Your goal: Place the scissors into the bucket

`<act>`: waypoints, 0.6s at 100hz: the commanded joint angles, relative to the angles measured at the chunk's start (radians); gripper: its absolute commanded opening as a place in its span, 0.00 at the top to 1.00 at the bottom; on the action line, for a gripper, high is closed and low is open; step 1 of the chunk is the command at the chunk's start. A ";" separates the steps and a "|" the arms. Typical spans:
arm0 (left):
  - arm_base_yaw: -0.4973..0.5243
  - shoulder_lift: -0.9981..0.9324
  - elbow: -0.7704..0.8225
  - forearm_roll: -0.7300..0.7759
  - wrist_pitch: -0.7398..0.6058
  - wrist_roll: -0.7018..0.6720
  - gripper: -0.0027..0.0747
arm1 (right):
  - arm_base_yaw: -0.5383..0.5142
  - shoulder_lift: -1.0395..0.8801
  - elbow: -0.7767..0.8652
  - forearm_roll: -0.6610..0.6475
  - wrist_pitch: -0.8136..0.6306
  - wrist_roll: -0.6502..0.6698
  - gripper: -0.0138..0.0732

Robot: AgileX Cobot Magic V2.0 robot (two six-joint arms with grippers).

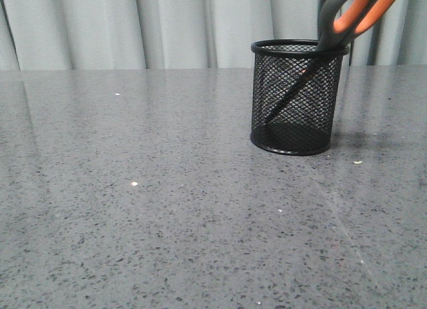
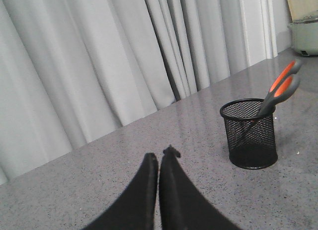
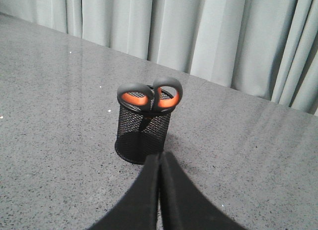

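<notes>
The scissors (image 1: 353, 15) stand blades-down inside the bucket (image 1: 297, 99), leaning on its rim, with the grey and orange handles sticking out above it. They show the same way in the left wrist view, scissors (image 2: 280, 88) in bucket (image 2: 249, 134), and in the right wrist view, scissors (image 3: 150, 97) in bucket (image 3: 141, 135). My left gripper (image 2: 160, 156) is shut and empty, well away from the bucket. My right gripper (image 3: 160, 155) is shut and empty, a short way back from the bucket. Neither gripper shows in the front view.
The grey speckled table (image 1: 167, 202) runs back to a pale curtain (image 1: 167, 25). A pale green pot (image 2: 305, 36) stands at the table's far end in the left wrist view.
</notes>
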 commanded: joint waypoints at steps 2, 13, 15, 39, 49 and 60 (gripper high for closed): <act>-0.002 0.012 -0.026 -0.009 -0.086 -0.011 0.99 | -0.003 0.025 -0.022 0.014 -0.086 0.000 0.89; -0.002 0.012 -0.014 0.003 -0.088 -0.011 0.99 | -0.003 0.025 -0.022 0.014 -0.086 0.000 0.89; -0.002 0.012 -0.010 0.015 -0.090 -0.011 0.99 | -0.003 0.025 -0.022 0.014 -0.086 0.000 0.89; 0.055 0.008 0.157 0.111 -0.170 -0.007 0.99 | -0.003 0.025 -0.022 0.014 -0.086 0.000 0.89; 0.149 0.008 0.281 -0.007 -0.258 -0.007 0.99 | -0.003 0.025 -0.022 0.014 -0.086 0.000 0.89; 0.239 -0.021 0.381 -0.057 -0.275 -0.020 0.99 | -0.003 0.025 -0.022 0.014 -0.086 0.000 0.89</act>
